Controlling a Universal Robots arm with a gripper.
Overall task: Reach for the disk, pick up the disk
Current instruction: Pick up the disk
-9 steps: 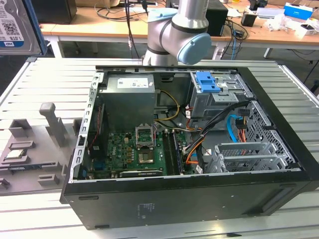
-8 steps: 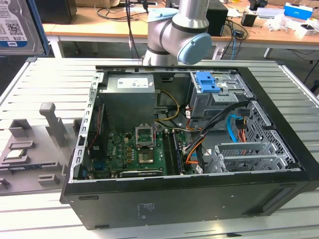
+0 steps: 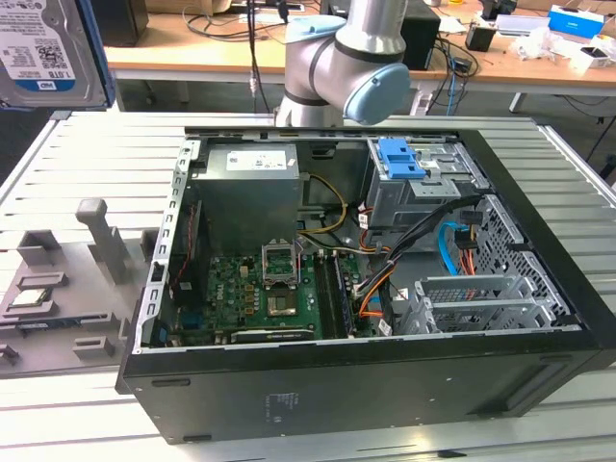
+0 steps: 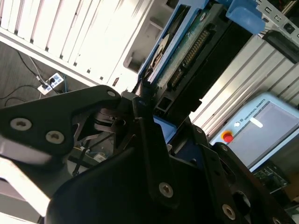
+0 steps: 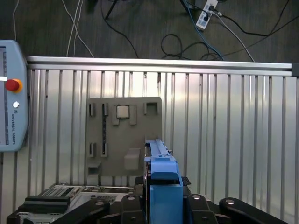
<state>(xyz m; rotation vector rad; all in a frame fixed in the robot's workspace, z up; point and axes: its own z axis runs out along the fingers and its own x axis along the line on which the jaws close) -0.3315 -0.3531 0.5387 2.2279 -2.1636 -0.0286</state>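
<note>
The disk (image 3: 48, 53) is a silver hard drive with a white-and-blue barcode label and a blue edge. It hangs in the air at the top corner on the exterior view's left, cut off by the picture's edge. In the second wrist view the disk (image 4: 187, 51) shows its green circuit-board side and blue frame, with my gripper (image 4: 149, 109) shut on its near end. In the first wrist view the blue frame edge of the disk (image 5: 159, 170) sticks out from between the black fingers (image 5: 140, 184), high above the slatted table.
An open black computer case (image 3: 366, 395) lies on the slatted aluminium table (image 3: 106, 173), with a blue ridged latch (image 3: 399, 159) on its drive cage. A grey fixture plate (image 5: 124, 135) holding a small silver chip (image 5: 122, 112) lies below me. A teach pendant (image 5: 11, 98) sits beside the table.
</note>
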